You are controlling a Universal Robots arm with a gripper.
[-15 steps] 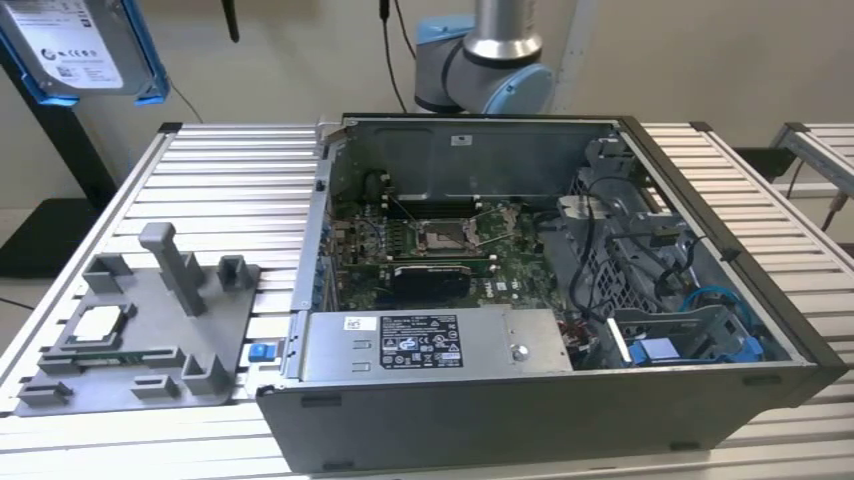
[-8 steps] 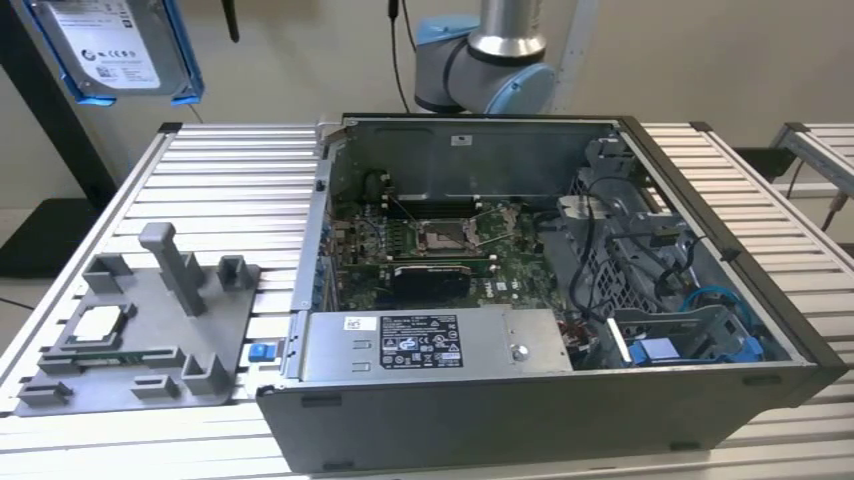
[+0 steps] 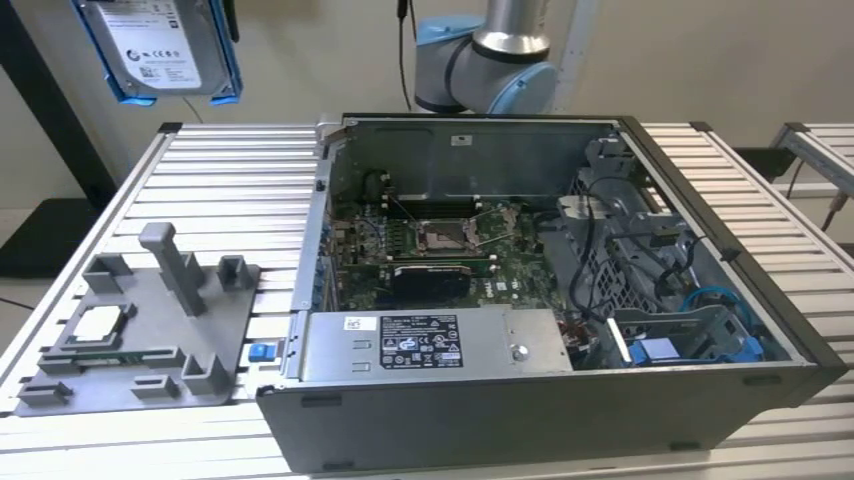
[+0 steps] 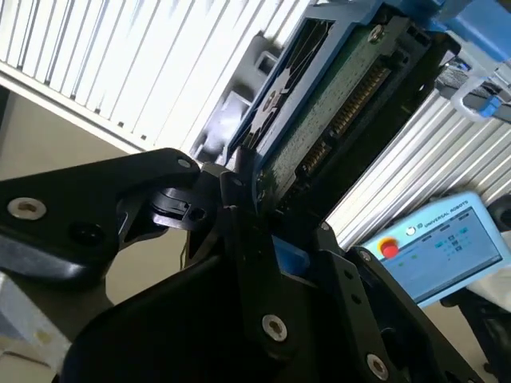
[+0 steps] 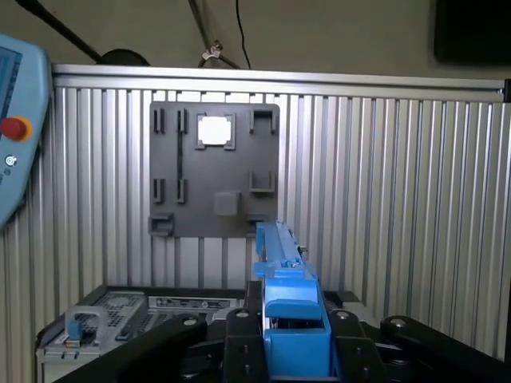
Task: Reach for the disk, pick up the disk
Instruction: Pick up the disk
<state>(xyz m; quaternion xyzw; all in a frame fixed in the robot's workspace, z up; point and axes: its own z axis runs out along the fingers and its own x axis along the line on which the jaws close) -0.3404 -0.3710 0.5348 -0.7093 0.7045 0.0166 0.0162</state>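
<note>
The disk (image 3: 160, 45), a silver drive with a white label in a bright blue bracket, hangs high above the slatted table's far corner at the exterior view's left. In the first wrist view it appears edge-on as a blue bracket (image 5: 283, 307), with my gripper (image 5: 291, 339) shut on it and a black finger on each side. The second wrist view looks along the disk's green circuit-board underside (image 4: 335, 96). There my gripper (image 4: 255, 203) clamps its near end.
An open computer case (image 3: 747, 300) with a grey power supply box (image 3: 427, 345) stands mid-table. A grey fixture plate (image 3: 134, 385) holding a small square chip (image 3: 96, 325) lies on the exterior view's left. The arm's base (image 3: 487, 70) rises behind the case. A teach pendant (image 4: 435, 247) lies off the table.
</note>
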